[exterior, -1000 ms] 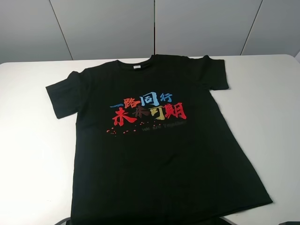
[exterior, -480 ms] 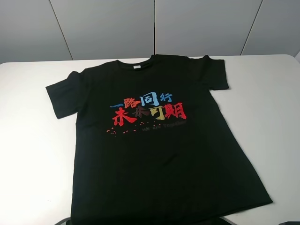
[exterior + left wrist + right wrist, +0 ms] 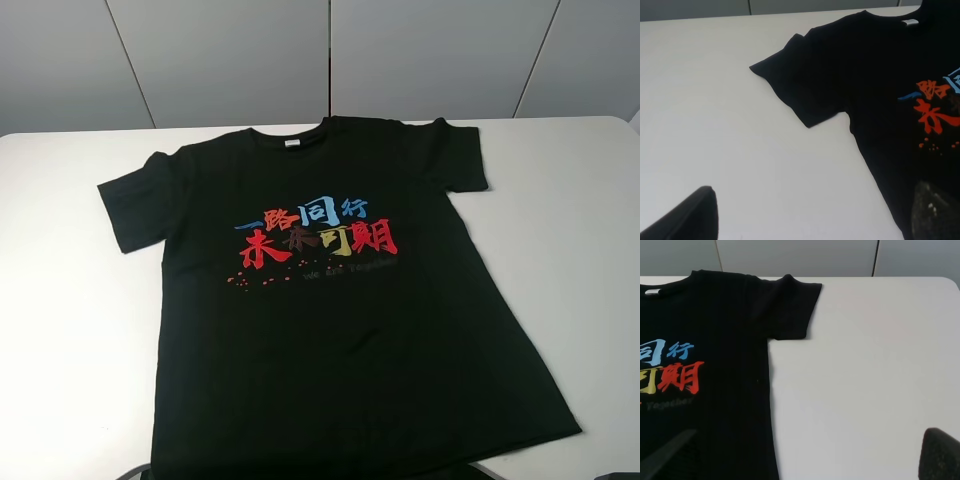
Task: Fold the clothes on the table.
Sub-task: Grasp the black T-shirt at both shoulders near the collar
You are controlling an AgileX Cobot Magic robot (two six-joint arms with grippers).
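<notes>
The black T-shirt (image 3: pixel 330 300) lies spread flat, chest up, on the white table (image 3: pixel 70 330), collar and white neck label (image 3: pixel 291 143) at the far side, hem at the near edge. Red, blue and yellow characters (image 3: pixel 315 232) show on the chest. In the left wrist view my left gripper (image 3: pixel 810 220) is open and empty, above the table beside the shirt's left sleeve (image 3: pixel 795 80). In the right wrist view my right gripper (image 3: pixel 802 457) is open and empty, above the shirt's right side seam, near the right sleeve (image 3: pixel 790 310). In the high view the grippers are hardly seen.
Grey wall panels (image 3: pixel 330 60) stand behind the table's far edge. Bare white tabletop lies left (image 3: pixel 705 125) and right (image 3: pixel 870 365) of the shirt. The table's rounded right corner (image 3: pixel 625 125) is near the frame edge.
</notes>
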